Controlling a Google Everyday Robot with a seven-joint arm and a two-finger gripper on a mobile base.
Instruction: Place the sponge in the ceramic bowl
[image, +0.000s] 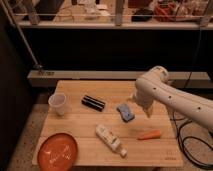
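— Where is the small blue rectangular sponge (125, 112)?
— Flat on the wooden desk (75, 125), near its middle, just beside the tool (149, 111) at the end of the white arm (165, 94).
— Is the tool wide or narrow?
— Wide open. The wide shallow orange-red ceramic bowl (57, 151) sits at the desk's near corner, well apart from the sponge.

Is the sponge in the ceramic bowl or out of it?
Out. The sponge lies on the table, well apart from the ceramic bowl at the front-left corner; the pincer hangs close beside the sponge.
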